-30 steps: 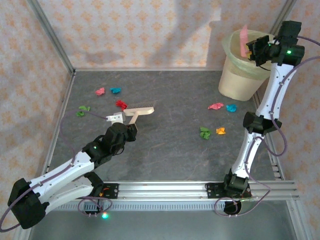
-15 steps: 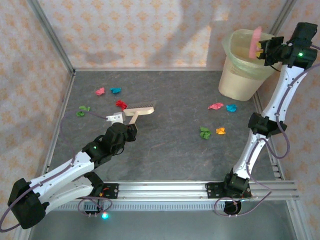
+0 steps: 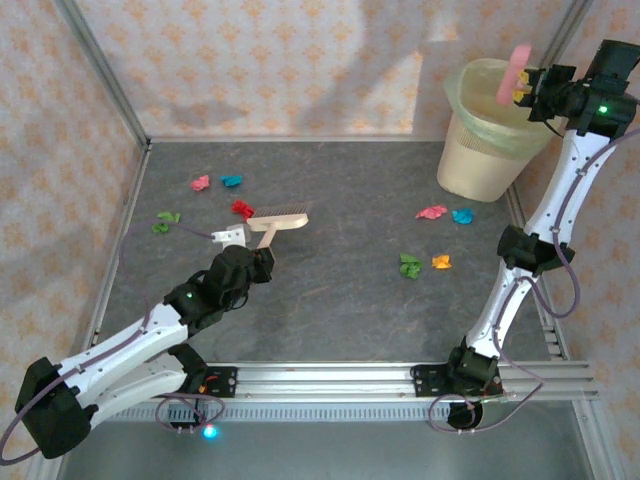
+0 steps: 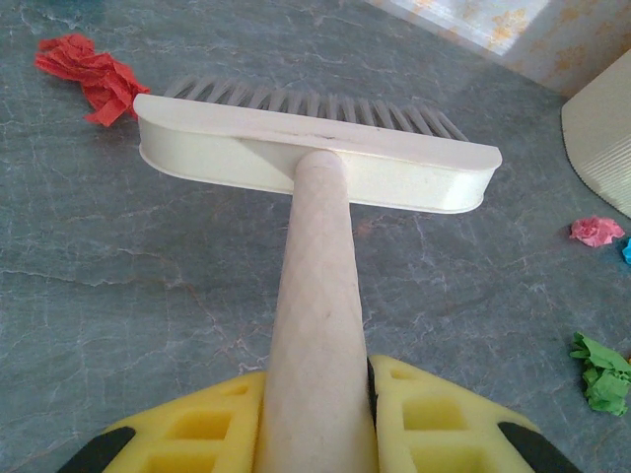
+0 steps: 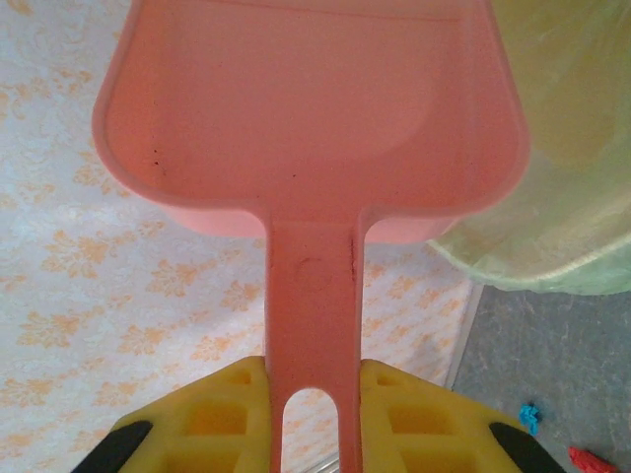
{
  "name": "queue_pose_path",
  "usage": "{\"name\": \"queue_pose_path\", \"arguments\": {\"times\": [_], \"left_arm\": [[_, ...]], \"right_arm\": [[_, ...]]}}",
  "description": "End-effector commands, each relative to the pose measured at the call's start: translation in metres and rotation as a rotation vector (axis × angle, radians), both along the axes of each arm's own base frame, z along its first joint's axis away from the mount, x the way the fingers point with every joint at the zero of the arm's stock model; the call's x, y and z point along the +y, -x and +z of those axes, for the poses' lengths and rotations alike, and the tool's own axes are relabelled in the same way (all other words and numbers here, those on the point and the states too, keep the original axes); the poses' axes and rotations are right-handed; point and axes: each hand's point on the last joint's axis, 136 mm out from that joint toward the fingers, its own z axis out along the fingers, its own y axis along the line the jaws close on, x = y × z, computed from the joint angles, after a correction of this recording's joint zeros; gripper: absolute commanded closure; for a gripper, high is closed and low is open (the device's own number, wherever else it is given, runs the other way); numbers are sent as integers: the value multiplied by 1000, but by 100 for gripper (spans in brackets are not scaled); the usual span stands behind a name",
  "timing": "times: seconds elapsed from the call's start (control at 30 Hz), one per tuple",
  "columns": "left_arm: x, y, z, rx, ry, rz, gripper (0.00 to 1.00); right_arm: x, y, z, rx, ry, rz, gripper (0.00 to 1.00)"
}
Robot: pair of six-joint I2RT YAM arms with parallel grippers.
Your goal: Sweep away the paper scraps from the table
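Brush [image 4: 315, 172] handle pinched tight in left gripper [image 4: 317, 399], head low beside red wad [image 4: 89, 74], seemingly poised to sweep. Right gripper [image 5: 314, 414] clamped on dustpan [image 5: 306, 108] handle, held above bin [image 3: 480, 150], likely emptying. Paper scraps [image 3: 432, 212] scattered across table [image 3: 340, 310].

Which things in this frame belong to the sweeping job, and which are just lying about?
Belong to the job:
- paper scraps, scattered in two groups on the table
- brush
- pink dustpan, held up by the cream bin

Just surroundings:
- floral walls
- aluminium rails
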Motion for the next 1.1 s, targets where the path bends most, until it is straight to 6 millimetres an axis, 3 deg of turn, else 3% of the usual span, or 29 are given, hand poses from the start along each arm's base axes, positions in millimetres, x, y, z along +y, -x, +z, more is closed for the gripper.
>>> {"name": "queue_pose_path", "arguments": {"times": [0.0,0.2,0.37,0.5,0.67,0.8,0.93,1.07], "left_arm": [[-4,-4,24,-66,32,-5,100],[-5,-4,24,-65,31,-7,100],[-5,-4,24,-64,33,-7,100],[-5,-4,23,-61,28,-5,100],[-3,-4,25,-66,28,1,100],[1,-3,26,-70,22,16,100],[3,-3,26,-72,19,24,100],[3,-3,25,-68,16,25,100]], "right_arm": [[11,36,73,-196,81,-19,100],[16,45,79,-238,198,33,100],[10,79,64,-154,432,16,100],[26,100,64,-148,501,82,100],[53,146,83,-183,736,115,100],[70,186,87,-176,865,152,100],[83,214,83,-173,887,216,100],[100,226,86,-216,835,275,100]]}}
